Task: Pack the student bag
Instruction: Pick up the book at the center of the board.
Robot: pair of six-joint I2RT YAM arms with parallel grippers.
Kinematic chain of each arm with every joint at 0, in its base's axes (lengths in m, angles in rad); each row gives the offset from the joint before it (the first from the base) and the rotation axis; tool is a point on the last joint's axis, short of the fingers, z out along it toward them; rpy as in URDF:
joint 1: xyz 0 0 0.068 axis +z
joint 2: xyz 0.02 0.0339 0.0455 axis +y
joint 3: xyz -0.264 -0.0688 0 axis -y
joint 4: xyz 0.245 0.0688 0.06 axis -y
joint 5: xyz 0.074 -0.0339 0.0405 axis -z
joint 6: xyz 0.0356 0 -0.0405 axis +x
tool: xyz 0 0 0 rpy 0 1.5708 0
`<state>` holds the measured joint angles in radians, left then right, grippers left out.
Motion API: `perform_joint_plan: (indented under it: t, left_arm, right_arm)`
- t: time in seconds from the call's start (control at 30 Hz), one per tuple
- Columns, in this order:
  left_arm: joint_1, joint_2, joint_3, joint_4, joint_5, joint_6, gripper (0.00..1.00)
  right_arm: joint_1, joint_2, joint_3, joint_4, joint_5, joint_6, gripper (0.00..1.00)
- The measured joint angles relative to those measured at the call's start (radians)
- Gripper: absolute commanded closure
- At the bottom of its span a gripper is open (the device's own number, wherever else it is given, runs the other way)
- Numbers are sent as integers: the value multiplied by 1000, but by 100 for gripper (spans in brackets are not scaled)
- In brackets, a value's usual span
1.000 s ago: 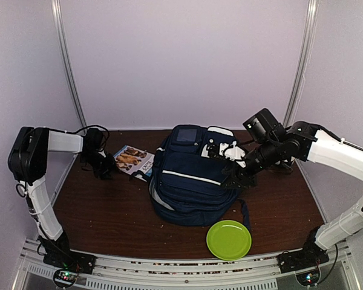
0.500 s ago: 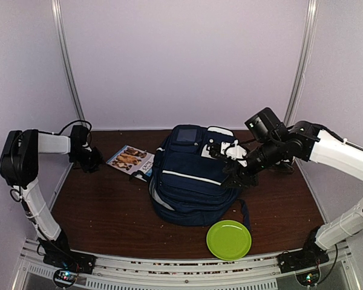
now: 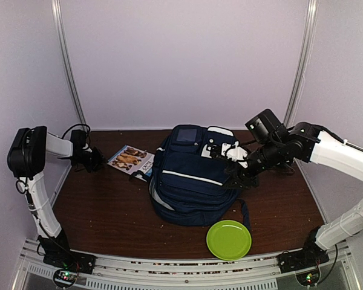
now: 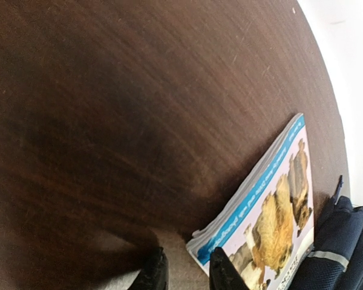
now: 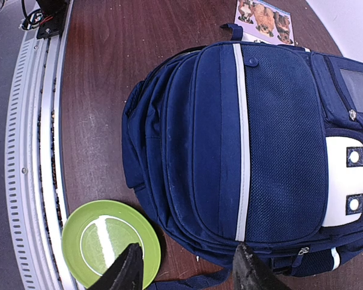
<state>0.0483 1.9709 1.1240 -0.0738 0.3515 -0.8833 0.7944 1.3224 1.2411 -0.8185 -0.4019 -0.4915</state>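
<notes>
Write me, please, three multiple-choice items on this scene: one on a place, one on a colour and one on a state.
1. Where does the plate lie?
A. On top of the backpack.
B. On the table, between the backpack and the near edge.
C. On the book.

2. What colour is the stripe across the backpack's front?
A. Red.
B. Yellow.
C. White.

3. How is the book placed?
A. Lying flat and shut on the table, on the left arm's side of the backpack.
B. Standing upright.
C. Inside the backpack.

Answers:
1 B, since the top view shows the green plate on bare wood in front of the backpack.
2 C, since a white band crosses the navy fabric.
3 A, since its cover faces up beside the backpack.
</notes>
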Motion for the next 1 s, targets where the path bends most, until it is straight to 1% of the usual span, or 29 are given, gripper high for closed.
perform_joint_plan:
  t: [0.2,0.4,0.53,0.83,0.93,1.0]
  left_arm:
    - [5,32,17,47,39,-25,75]
    - [5,40,23,51,53,-28,79]
    - [5,44,26,49,56,-28,84]
    - [5,49,31,45,68,-36,92]
    - [5,49,33,45,80,-43,100]
    - [6,49,33,47,90,-49,100]
  right_arm:
    - [0,3,0,0,5,0,49]
    - [0,11,0,0,7,-1,49]
    - [0,21,0,0,7,-1,49]
    - [0,33,0,0,7,-2,49]
    - [0,33,0,0,7,-2,49]
    - [0,33,0,0,6,-2,49]
